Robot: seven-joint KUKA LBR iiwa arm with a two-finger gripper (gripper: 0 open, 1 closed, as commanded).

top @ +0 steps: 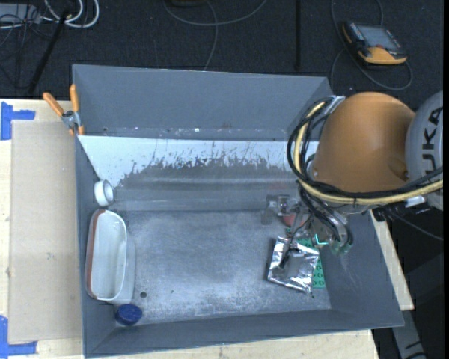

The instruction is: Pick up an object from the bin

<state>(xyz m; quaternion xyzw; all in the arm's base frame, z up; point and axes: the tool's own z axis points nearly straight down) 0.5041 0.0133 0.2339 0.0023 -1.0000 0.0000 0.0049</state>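
Right, you have the gripper [298, 229] low over the right side of the grey bin [209, 294], tucked beneath the arm's orange cover [359, 140] and a loop of black and yellow cables [303, 163]. You cannot tell how far open it is or whether it has hold of anything (the wiring hides it). Directly beside it, toward the near wall, a crumpled silver foil packet [290, 269] with a green strip [318, 275] at its right edge lies on the bin floor. Well apart, along the left wall, you see a clear plastic container [108, 254], with a white cap [103, 193] at its far end and a blue cap [129, 315] near the front corner.
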